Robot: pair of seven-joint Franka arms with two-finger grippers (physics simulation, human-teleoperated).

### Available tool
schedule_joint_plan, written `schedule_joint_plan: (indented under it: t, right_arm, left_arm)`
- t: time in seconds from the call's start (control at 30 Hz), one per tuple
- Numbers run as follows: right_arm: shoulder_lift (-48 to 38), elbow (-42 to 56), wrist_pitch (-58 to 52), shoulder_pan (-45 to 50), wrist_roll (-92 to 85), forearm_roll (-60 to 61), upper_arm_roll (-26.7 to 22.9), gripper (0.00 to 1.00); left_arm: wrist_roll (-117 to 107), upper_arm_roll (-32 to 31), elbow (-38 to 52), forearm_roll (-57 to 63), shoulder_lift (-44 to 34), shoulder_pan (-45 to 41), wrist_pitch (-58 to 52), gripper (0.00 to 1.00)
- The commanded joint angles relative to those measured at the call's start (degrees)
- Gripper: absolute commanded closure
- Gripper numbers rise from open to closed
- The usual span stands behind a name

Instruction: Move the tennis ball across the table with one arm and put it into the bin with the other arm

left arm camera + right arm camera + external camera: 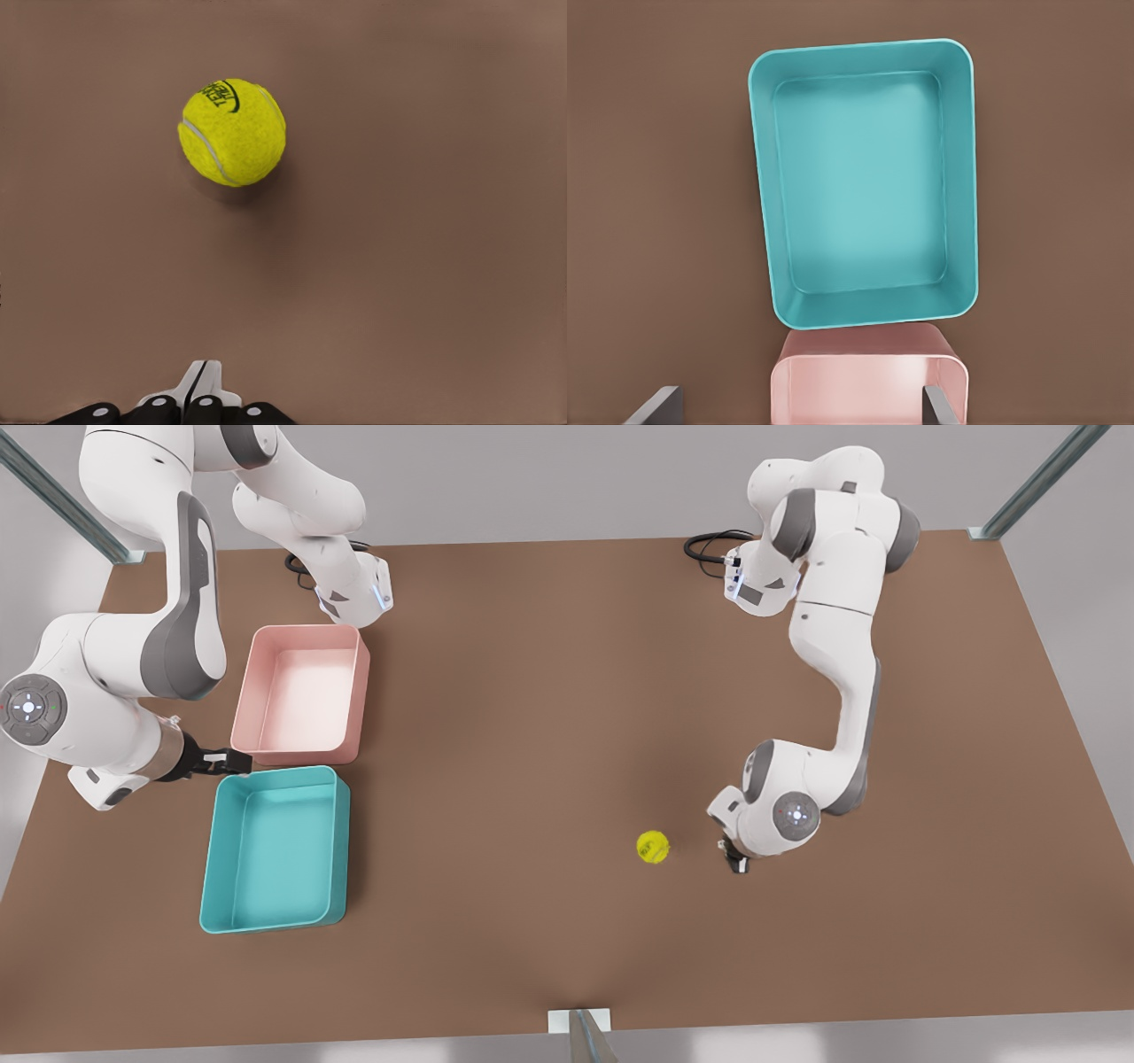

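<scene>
Fuzzy round tennis ball (232, 132) on matte table (549, 717); left claw (200, 382) pressed together, right claw (802, 403) spread.

Tennis ball (653, 847) beside left gripper (733, 862)

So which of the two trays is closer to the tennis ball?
The teal tray, nearer the front view's bottom edge. The pink tray sits beyond it, toward the table's far side, further from the tennis ball.
</scene>
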Motion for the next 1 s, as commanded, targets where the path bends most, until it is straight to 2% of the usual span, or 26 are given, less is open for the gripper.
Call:
schedule_joint_plan:
  t: [0.0,0.03,0.07,0.1,0.13,0.17,0.2,0.27,0.3,0.37,0.4,0.57,0.8,0.97]
  right_arm:
    - [-0.01,0.03,-0.02,0.00,0.11,0.08,0.00,0.00]
    - [0.78,0.73,0.33,0.09,0.11,0.17,0.00,0.00]
    - [2.36,2.13,0.42,0.44,0.11,0.78,0.26,0.00]
    - [4.99,4.24,1.21,0.96,2.47,2.71,0.44,0.00]
    - [8.95,8.63,1.21,3.34,9.85,4.21,0.44,0.00]
    - [12.82,13.11,1.30,6.06,13.90,5.00,0.53,0.00]
    - [17.82,16.02,3.75,10.27,21.08,4.83,0.53,0.00]
    - [21.34,15.76,10.51,15.03,28.49,4.74,0.53,0.00]
    - [23.10,15.58,13.68,16.17,30.60,4.74,0.53,0.00]
    - [25.74,14.71,19.83,17.31,31.31,4.48,0.53,0.00]
    - [26.45,10.76,24.58,17.66,31.13,3.86,0.44,0.00]
    - [25.13,3.81,25.38,17.75,30.69,-2.29,0.53,0.00]
    - [25.30,3.10,25.29,17.40,29.90,-3.17,0.44,0.00]
    - [25.22,1.87,25.29,16.88,20.15,-4.31,0.35,0.00]
  left_arm:
    - [-47.23,0.18,0.62,-0.08,-0.28,0.51,-6.10,0.79]
    - [-61.47,0.45,6.77,8.79,-0.81,1.21,-18.48,0.50]
    - [-65.60,1.67,7.57,13.64,-4.85,2.18,-30.18,0.00]
    - [-86.11,3.52,7.92,6.20,-11.61,2.44,-34.24,0.00]
    - [-87.54,3.79,5.81,3.43,-21.55,4.82,-39.58,0.00]
    - [-85.66,4.92,6.08,2.76,-23.83,4.90,-41.71,0.00]
    - [-83.54,8.18,6.25,-3.21,-23.93,5.17,-43.02,0.00]
    - [-83.54,8.18,6.34,-2.53,-24.19,6.84,-42.50,0.00]
    - [-85.03,8.01,5.55,0.99,-24.45,6.93,-42.24,0.00]
    - [-86.96,8.00,5.55,0.82,-24.98,8.24,-41.62,0.00]
    - [-86.71,8.00,5.55,0.46,-24.46,8.51,-43.64,0.00]
    - [-86.71,7.92,5.72,0.90,-24.63,8.51,-45.05,0.00]
    - [-86.62,7.83,5.72,1.08,-24.72,8.42,-45.14,0.00]
    - [-86.62,7.83,5.72,1.08,-24.72,8.24,-45.23,0.00]
